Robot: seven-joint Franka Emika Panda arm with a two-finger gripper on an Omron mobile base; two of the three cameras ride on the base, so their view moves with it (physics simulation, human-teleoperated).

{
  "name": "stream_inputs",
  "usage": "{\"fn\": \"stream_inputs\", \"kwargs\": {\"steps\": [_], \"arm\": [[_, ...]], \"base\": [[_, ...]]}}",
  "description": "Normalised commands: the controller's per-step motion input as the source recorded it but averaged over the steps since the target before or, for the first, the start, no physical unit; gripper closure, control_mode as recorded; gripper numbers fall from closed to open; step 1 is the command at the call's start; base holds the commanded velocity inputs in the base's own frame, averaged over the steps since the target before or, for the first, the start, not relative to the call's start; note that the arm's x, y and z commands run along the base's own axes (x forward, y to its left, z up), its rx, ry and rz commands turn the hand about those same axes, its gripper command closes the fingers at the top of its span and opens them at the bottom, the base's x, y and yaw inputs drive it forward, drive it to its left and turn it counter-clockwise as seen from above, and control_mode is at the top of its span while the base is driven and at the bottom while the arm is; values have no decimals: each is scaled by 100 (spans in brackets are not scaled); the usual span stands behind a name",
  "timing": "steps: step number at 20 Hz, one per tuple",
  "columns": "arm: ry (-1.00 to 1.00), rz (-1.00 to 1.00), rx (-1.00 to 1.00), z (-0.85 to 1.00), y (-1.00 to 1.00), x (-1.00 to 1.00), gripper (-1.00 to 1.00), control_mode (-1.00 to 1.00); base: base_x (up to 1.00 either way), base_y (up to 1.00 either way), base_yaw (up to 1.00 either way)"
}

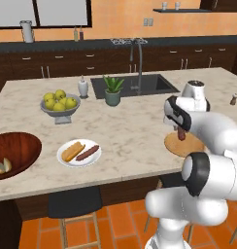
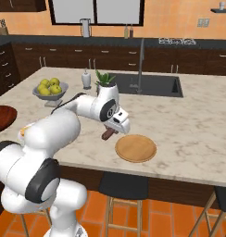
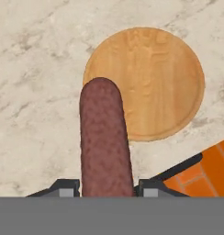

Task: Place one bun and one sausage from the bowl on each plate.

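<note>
My gripper (image 3: 106, 188) is shut on a dark reddish-brown sausage (image 3: 104, 147), which hangs just above the counter at the near-left edge of the tan wooden plate (image 3: 146, 82). That plate (image 2: 135, 148) is bare. In the right base view the held sausage (image 2: 107, 134) hangs left of it. The white plate (image 1: 79, 160) carries a bun (image 1: 72, 151) and a sausage (image 1: 88, 152) side by side. At the far left the wide wooden bowl (image 1: 18, 146) holds one pale bun (image 1: 1, 166); the rest of its inside is cut off.
A grey footed bowl of yellow-green fruit (image 1: 59, 103), a white bottle (image 1: 82, 87) and a potted plant (image 1: 112, 91) stand behind the plates, with the sink (image 1: 132, 85) beyond. Two small shakers (image 1: 235, 99) stand far right. Stools (image 2: 124, 185) sit under the counter's near edge.
</note>
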Motion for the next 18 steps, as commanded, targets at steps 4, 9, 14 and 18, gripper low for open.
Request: {"fn": "stream_inputs", "kwargs": {"steps": [4,9,14,18], "arm": [[1,-10,0,-70,-74,42,100,-100],[0,-3,0,-64,-17,35,100,-100],[0,0,0,-59,0,47,100,-100],[0,0,0,-42,0,38,-100,-100]], "base": [[0,0,0],[0,0,0],[0,0,0],[0,0,0]]}}
